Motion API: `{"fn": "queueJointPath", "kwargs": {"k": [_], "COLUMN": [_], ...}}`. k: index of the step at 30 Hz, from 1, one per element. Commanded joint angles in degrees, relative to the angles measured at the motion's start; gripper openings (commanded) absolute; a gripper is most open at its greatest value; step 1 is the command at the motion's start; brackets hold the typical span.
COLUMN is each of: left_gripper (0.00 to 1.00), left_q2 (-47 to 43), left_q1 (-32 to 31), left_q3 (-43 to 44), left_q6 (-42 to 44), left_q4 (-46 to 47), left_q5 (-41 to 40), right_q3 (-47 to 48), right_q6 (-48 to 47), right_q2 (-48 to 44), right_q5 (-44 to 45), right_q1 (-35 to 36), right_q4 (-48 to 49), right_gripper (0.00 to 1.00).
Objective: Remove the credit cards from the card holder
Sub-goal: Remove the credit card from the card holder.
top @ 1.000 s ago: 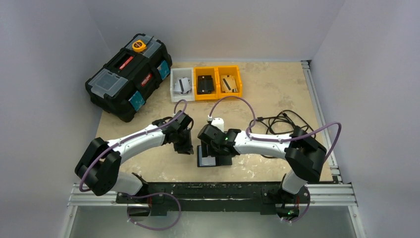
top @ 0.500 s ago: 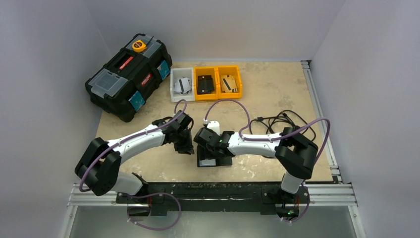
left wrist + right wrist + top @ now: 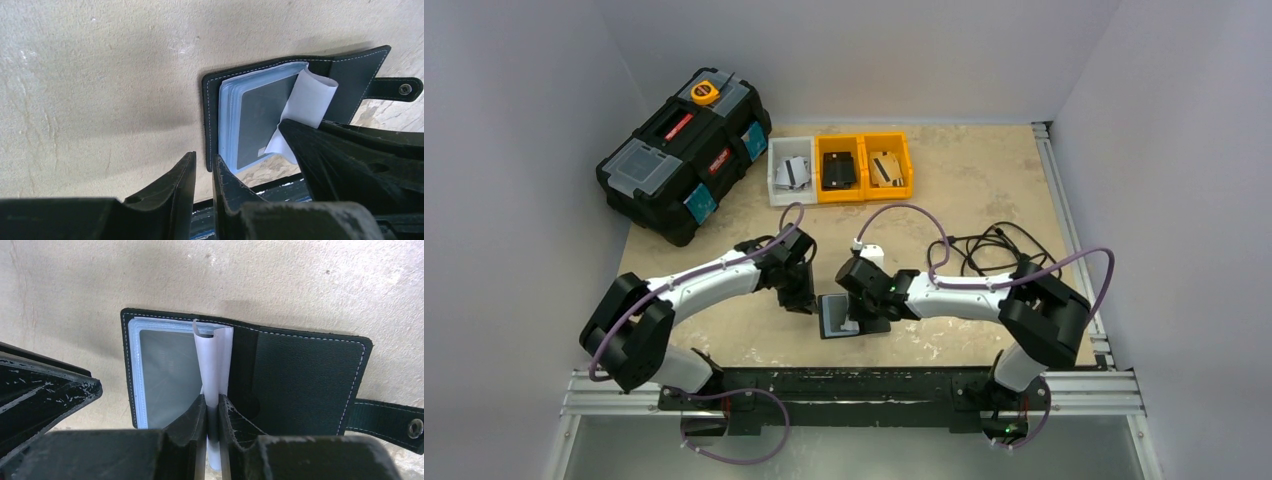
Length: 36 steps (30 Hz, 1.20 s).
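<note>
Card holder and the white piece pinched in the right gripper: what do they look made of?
Card holder: black, matte, leather-like, with pale stitching along its edges and clear plastic-looking sleeves. White piece in the right gripper: thin, curling at its top, so maybe paper or flexible plastic rather than a stiff card.

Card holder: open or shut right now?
Open. The card holder lies spread flat on the table, snap tab undone, clear sleeves exposed; the right gripper pinches a bent, flexible sleeve page of it.

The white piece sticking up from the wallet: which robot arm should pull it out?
Neither: it is a sleeve page of the holder, not a card to pull out. The right gripper is already pinched on this flexible page of the open card holder. The left gripper is nearly closed beside the holder's edge, holding nothing.
</note>
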Motion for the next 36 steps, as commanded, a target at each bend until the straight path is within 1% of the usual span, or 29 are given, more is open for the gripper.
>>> {"fn": "queueJointPath", "kwargs": {"k": [1,6,10,12,15,17,19,22,27,33,36], "left_gripper": [0.18,0.17,0.16,0.15,0.12,0.08,0.05,0.03,0.03,0.03,0.03], "left_q2": [0.6,1.8,3.8,5.2,7.7,10.3,12.0,12.8,12.6,12.5,12.1], "left_q1": [-1.3,-4.1,-5.4,-5.6,-5.6,-5.6,-5.6,-5.6,-5.5,-5.5,-5.6], "left_q3": [2.0,4.7,7.0,7.5,7.8,8.0,7.7,6.8,6.0,5.9,6.3], "left_q6": [0.1,-0.6,-1.2,-1.6,-2.2,-2.4,-2.8,-3.0,-2.8,-2.5,-2.0], "left_q4": [2.0,2.9,3.4,3.9,4.2,3.9,3.7,3.6,2.9,2.5,2.0], "left_q5": [1.9,2.8,3.1,3.2,1.9,1.6,1.1,0.1,-1.0,-1.2,-1.3], "right_q3": [-5.1,-10.1,-11.8,-12.5,-13.4,-13.4,-12.8,-12.1,-11.3,-12.7,-13.3], "right_q6": [1.1,1.7,1.8,2.3,2.8,3.1,3.0,2.8,2.5,3.0,3.3], "right_q2": [-2.0,-4.3,-4.7,-5.0,-6.0,-7.6,-9.2,-11.4,-12.1,-12.6,-14.4], "right_q5": [-7.5,-13.1,-13.6,-15.2,-15.7,-14.8,-13.0,-9.1,-5.3,-3.2,-3.1], "right_q1": [-1.4,-4.1,-4.8,-5.1,-5.7,-5.9,-5.8,-5.8,-5.8,-5.8,-5.8], "right_q4": [7.1,14.6,16.6,18.0,18.9,17.8,14.7,9.7,3.1,1.1,1.0], "right_gripper": [0.09,0.08,0.07,0.08,0.12,0.15,0.20,0.24,0.24,0.24,0.24]}}
